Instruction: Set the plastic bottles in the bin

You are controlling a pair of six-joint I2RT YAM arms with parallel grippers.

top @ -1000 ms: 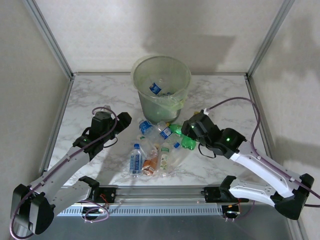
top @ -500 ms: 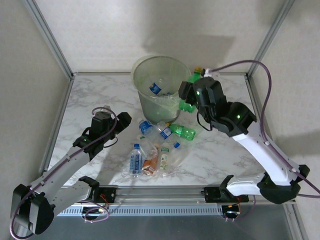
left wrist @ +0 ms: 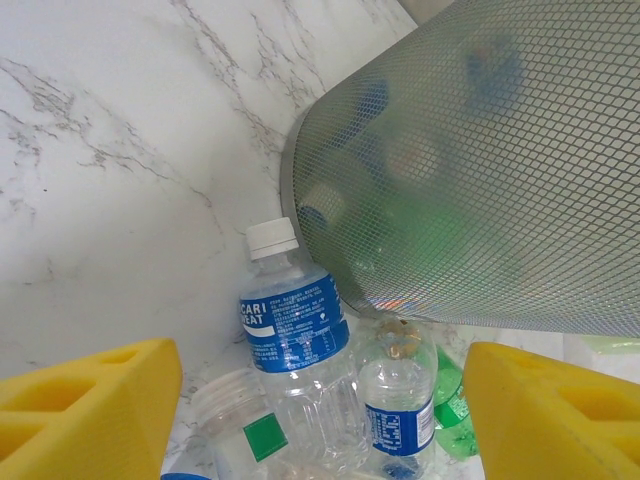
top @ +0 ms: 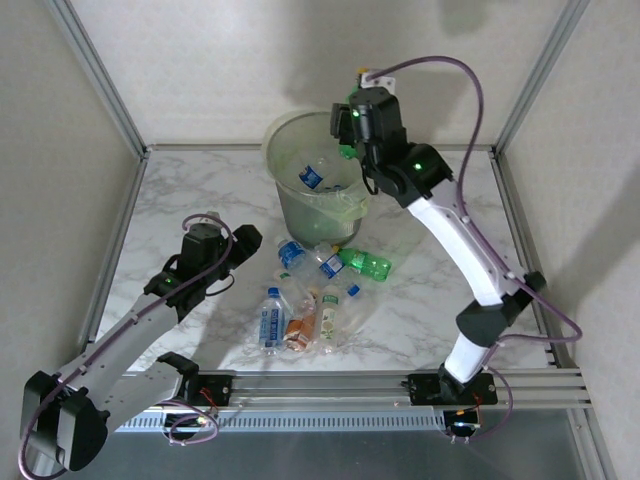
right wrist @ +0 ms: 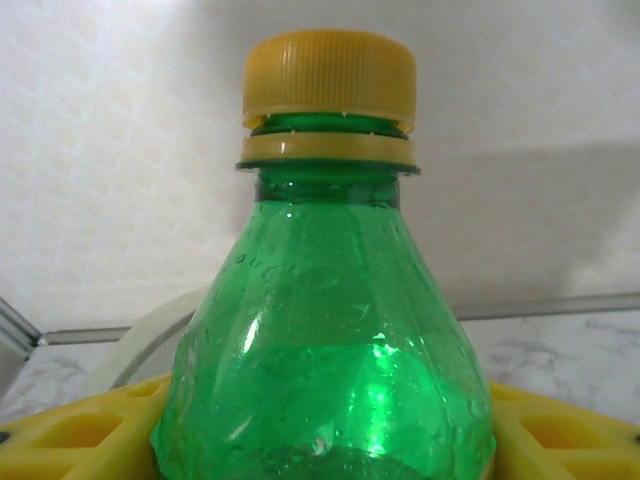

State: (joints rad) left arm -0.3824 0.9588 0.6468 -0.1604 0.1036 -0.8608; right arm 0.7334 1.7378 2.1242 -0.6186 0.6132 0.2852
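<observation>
My right gripper (top: 350, 128) is raised over the far right rim of the pale-green bin (top: 283, 200), shut on a green bottle (right wrist: 330, 330) with a yellow cap (right wrist: 330, 80). The bin's rim (right wrist: 150, 340) shows just behind the bottle. One blue-labelled bottle (top: 311, 177) lies inside the bin. Several plastic bottles lie in a pile in front of it: blue-labelled ones (top: 291, 255) (top: 270, 322), a green one (top: 366, 263) and an orange-labelled one (top: 300, 330). My left gripper (top: 246, 240) stands open just left of the pile, its yellow pads (left wrist: 80, 410) either side of a blue-labelled bottle (left wrist: 295, 340).
The bin's mesh wall (left wrist: 480, 170) rises close behind the pile in the left wrist view. Metal frame posts (top: 100, 75) and the walls close in the marble table (top: 190, 185) on the left, right and back. A rail (top: 320, 385) runs along the near edge.
The right arm lifted the green bottle off the pile's right side and carried it up and back to the bin's far rim. The left arm has not moved.
</observation>
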